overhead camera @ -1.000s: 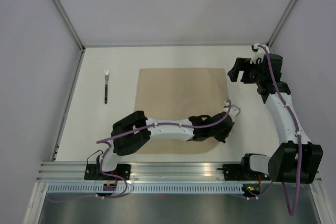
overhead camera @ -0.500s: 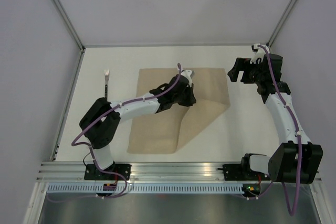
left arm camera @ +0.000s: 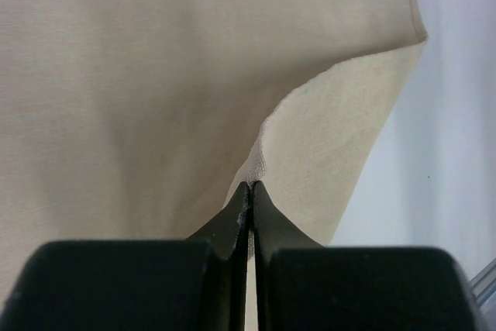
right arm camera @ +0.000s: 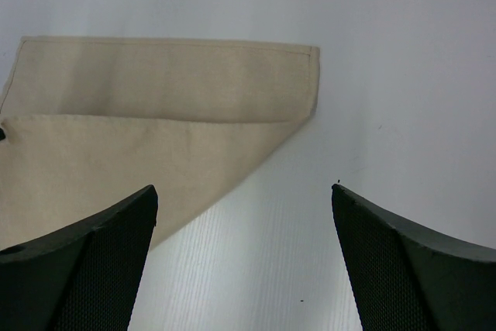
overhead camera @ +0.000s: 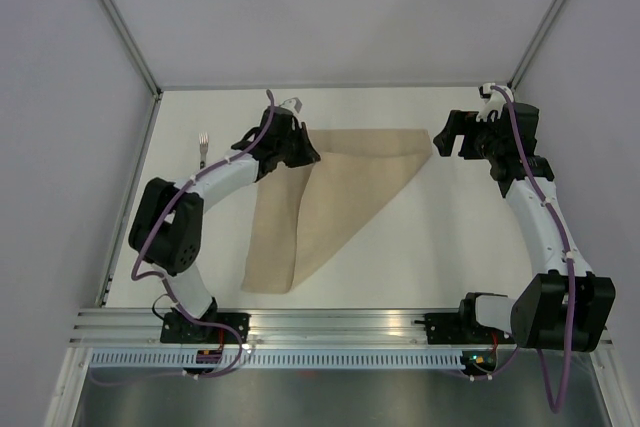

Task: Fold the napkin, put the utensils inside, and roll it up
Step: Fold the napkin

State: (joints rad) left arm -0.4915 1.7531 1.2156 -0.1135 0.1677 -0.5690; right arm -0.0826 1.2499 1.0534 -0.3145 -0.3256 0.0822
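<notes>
The beige napkin (overhead camera: pixel 340 182) lies mid-table, folded over on a diagonal into a rough triangle. My left gripper (overhead camera: pixel 303 150) is shut on a corner of the napkin near its far left corner. The left wrist view shows the cloth (left arm camera: pixel 139 75) pinched between the closed tips (left arm camera: pixel 249 185). My right gripper (overhead camera: pixel 447 137) is open and empty, just beyond the napkin's far right corner (right arm camera: pixel 155 98), with the jaws wide apart (right arm camera: pixel 243 187). A fork (overhead camera: pixel 203 144) lies on the table at the left; my left arm hides its handle.
Metal frame posts stand at the far corners (overhead camera: pixel 158 90). A rail (overhead camera: pixel 320 322) runs along the near edge with both arm bases on it. White table surface (overhead camera: pixel 480 247) lies right of the napkin.
My left gripper has carried the napkin's near right corner up and across to the far left, folding the cloth diagonally. The right arm has not moved.
</notes>
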